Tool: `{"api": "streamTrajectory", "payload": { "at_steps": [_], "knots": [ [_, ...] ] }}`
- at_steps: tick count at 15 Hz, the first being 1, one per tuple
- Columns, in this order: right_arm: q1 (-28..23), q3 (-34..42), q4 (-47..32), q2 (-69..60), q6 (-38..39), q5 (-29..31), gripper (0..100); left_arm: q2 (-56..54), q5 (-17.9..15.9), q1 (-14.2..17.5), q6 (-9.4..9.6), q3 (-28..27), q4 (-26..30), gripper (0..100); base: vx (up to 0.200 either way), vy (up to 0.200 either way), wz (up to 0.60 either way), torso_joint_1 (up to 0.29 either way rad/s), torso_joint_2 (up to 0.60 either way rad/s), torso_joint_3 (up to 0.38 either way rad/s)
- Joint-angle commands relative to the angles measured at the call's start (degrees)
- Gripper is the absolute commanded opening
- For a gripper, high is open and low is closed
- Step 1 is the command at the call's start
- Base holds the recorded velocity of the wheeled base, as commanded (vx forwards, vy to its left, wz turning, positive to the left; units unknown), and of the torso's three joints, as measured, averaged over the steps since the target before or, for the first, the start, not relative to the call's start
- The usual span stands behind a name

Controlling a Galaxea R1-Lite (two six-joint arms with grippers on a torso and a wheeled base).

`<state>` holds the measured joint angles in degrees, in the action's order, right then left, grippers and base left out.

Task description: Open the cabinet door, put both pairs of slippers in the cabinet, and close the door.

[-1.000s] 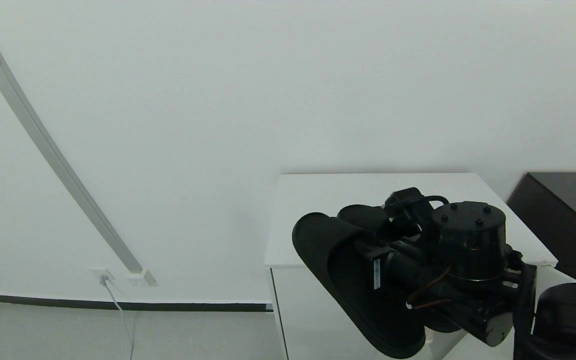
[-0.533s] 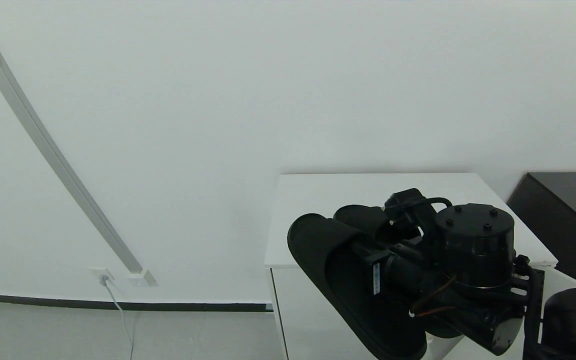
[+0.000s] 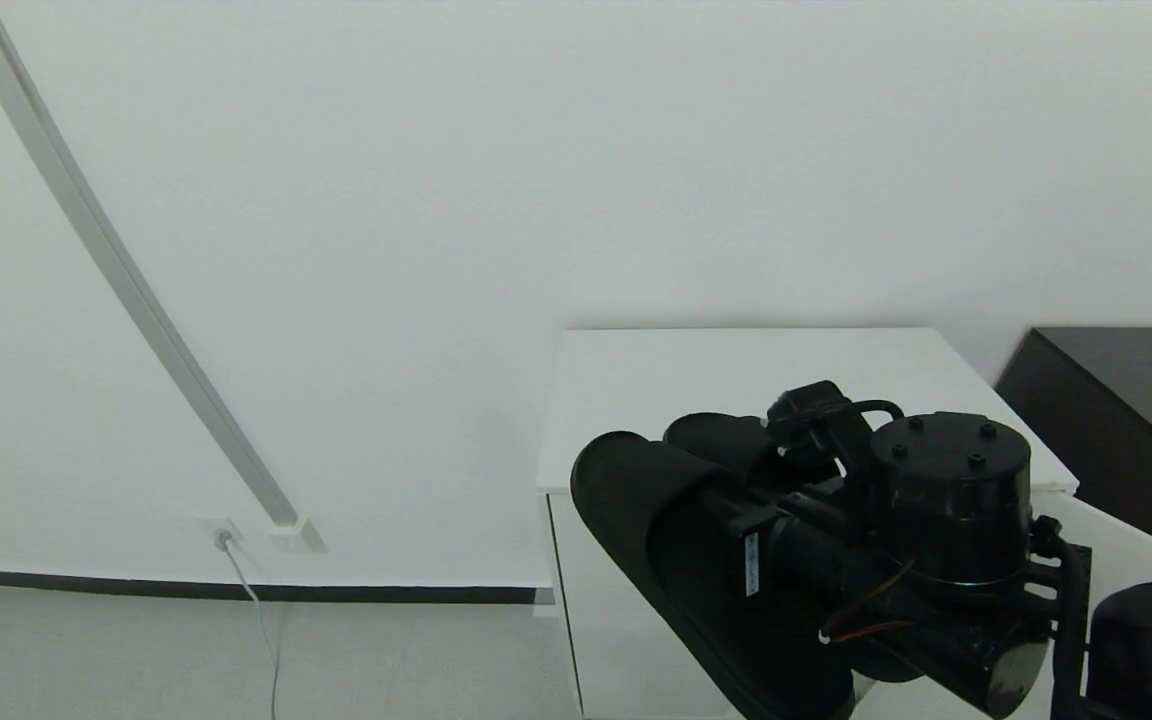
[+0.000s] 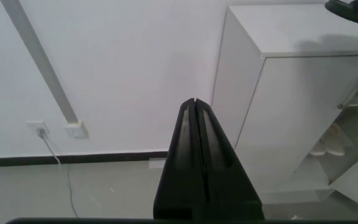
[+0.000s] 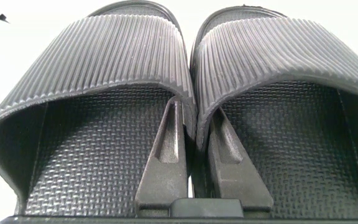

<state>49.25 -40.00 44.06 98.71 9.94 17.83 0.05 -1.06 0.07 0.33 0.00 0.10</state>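
Note:
A pair of black ribbed slippers hangs in front of the white cabinet, level with its top front edge. My right gripper is shut on them. In the right wrist view its fingers pinch the two adjoining inner edges of the black slippers together. In the left wrist view the cabinet stands open on its far side, with a pale pair of slippers on a shelf inside. My left gripper is shut on nothing, low and left of the cabinet.
The open white door juts out at the right beside my right arm. A dark piece of furniture stands right of the cabinet. On the wall to the left are a slanted cable duct and a socket with a cable.
The whole head view has shifted, so the camera has moved. The right gripper keeps the black slippers and has moved a little at the same height.

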Motion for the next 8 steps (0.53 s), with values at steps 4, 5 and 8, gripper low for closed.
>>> {"api": "streamTrajectory", "payload": {
  "at_steps": [4,5,8],
  "knots": [
    [-0.03,0.36,0.06,0.26,-0.09,0.01,0,0.04,0.01,0.01,-0.07,0.00,-0.01,0,-0.150,0.000,0.00,-0.001,0.00,0.003],
    [-0.03,0.36,0.06,0.26,-0.18,0.01,0,0.04,0.01,0.01,-0.07,0.00,-0.01,0,0.000,0.000,0.00,0.000,0.00,0.000],
    [0.06,0.36,0.24,0.26,-0.18,0.01,0,0.04,0.01,0.01,-0.15,0.00,-0.01,0,0.000,0.000,0.00,0.000,0.00,0.000]
  ]
}}
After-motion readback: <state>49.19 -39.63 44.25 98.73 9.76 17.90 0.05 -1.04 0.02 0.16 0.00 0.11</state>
